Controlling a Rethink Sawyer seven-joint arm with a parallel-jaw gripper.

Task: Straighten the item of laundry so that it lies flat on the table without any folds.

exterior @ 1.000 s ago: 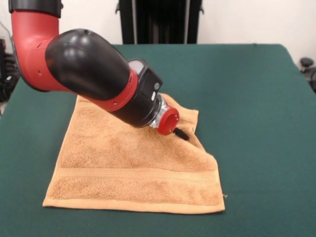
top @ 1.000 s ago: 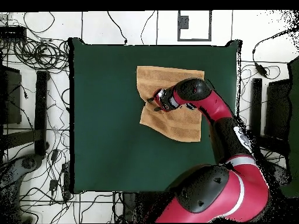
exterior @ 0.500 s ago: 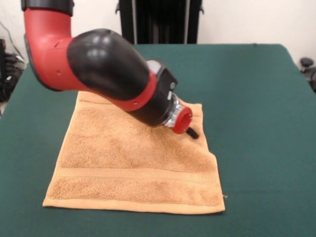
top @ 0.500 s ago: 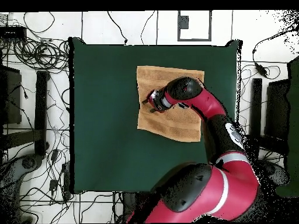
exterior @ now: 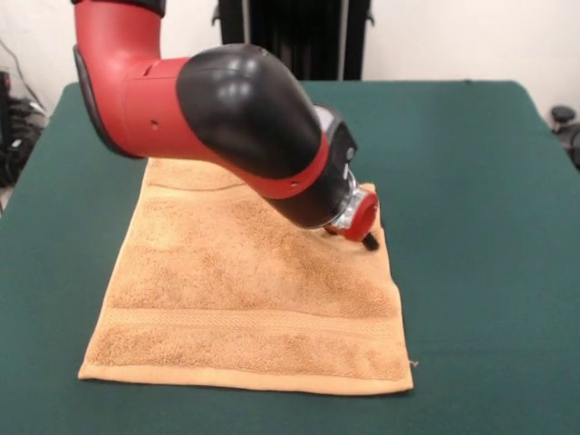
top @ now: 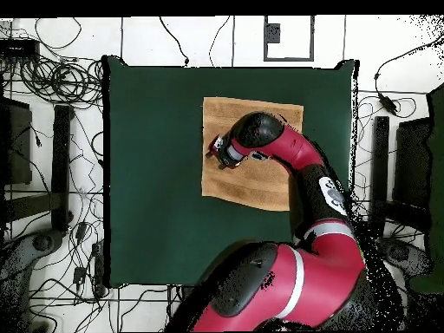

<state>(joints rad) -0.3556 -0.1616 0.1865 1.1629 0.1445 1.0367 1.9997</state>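
Green cloth covered the whole surface (exterior: 471,163), and the tan-orange towel (exterior: 227,299) lay on it spread out almost square, a little toward one side of the middle. Its near part with the woven band looked flat, so the job seemed nearly done; only the far corner under the arm (exterior: 236,118) might have kept a small fold. The tool (exterior: 370,241) pointed down at the towel's edge there, and I could not tell if it was apart or together.

The dark green surface (exterior: 471,181) carries one tan-orange towel (exterior: 236,299), spread nearly flat, with bare cloth all around it.
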